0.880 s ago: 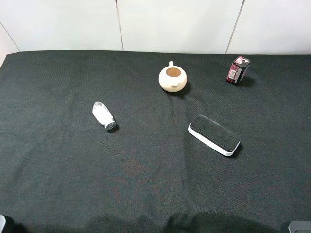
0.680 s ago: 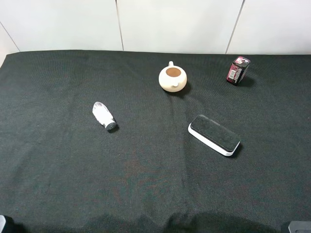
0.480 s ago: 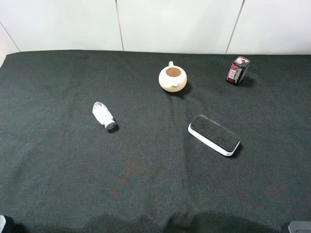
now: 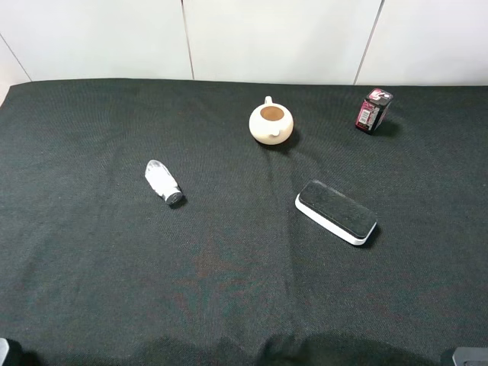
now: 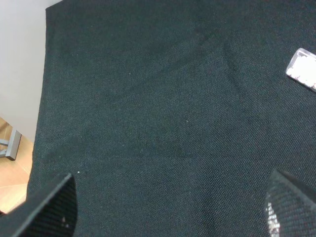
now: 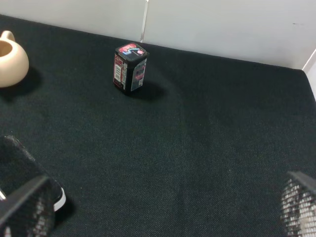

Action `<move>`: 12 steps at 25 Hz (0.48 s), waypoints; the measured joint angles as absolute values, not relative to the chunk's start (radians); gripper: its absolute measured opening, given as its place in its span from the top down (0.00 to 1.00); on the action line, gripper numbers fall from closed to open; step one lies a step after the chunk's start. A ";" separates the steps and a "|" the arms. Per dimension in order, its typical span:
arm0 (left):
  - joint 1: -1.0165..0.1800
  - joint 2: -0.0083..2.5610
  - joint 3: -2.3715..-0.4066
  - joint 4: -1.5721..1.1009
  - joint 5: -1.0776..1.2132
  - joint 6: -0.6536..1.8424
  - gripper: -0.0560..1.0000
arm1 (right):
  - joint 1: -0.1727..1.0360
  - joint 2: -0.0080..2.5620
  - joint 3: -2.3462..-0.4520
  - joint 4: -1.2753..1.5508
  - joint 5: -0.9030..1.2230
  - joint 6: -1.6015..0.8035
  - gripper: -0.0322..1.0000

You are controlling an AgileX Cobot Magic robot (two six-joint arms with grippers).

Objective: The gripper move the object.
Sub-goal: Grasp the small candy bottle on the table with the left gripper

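Currently the left gripper and right gripper have jaws wide, empty — bottle lies sideways, eight o'clock from teapot.

The tablecloth is a plain black weave. On it, the shaker bottle is white with a grey metallic cap. The teapot is cream, brown inside. The small box is dark red, its black lid marked pink and blue. The eraser is black over a white base.
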State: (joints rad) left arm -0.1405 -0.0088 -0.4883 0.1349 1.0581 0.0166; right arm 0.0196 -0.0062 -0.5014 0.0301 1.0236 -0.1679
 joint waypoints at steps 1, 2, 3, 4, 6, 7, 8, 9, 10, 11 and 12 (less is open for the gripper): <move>-0.141 -0.009 -0.488 0.135 1.058 0.017 0.17 | 0.020 -0.006 -0.501 0.030 1.024 -0.168 0.30; -0.141 -0.009 -0.488 0.135 1.058 0.017 0.17 | 0.020 -0.006 -0.501 0.030 1.024 -0.168 0.30; -0.141 -0.009 -0.488 0.135 1.058 0.017 0.17 | 0.020 -0.006 -0.501 0.030 1.024 -0.168 0.30; -0.141 -0.009 -0.488 0.135 1.058 0.017 0.17 | 0.020 -0.006 -0.501 0.030 1.024 -0.168 0.30; -0.141 -0.009 -0.488 0.135 1.058 0.017 0.17 | 0.020 -0.006 -0.501 0.030 1.024 -0.168 0.30; -0.141 -0.009 -0.488 0.135 1.058 0.017 0.17 | 0.020 -0.006 -0.501 0.030 1.024 -0.168 0.30; -0.141 -0.009 -0.488 0.135 1.058 0.017 0.17 | 0.020 -0.006 -0.501 0.030 1.024 -0.168 0.30; -0.141 -0.009 -0.488 0.135 1.058 0.017 0.17 | 0.020 -0.006 -0.501 0.030 1.024 -0.168 0.30; -0.141 -0.009 -0.488 0.135 1.058 0.017 0.17 | 0.020 -0.006 -0.501 0.030 1.024 -0.168 0.30; -0.141 -0.009 -0.488 0.135 1.058 0.017 0.17 | 0.020 -0.006 -0.501 0.030 1.024 -0.168 0.30; -0.141 -0.009 -0.488 0.135 1.058 0.017 0.17 | 0.020 -0.006 -0.501 0.030 1.024 -0.168 0.30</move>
State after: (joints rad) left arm -0.1405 -0.0088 -0.4883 0.1349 1.0581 0.0166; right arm 0.0196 -0.0062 -0.5014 0.0301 1.0236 -0.1679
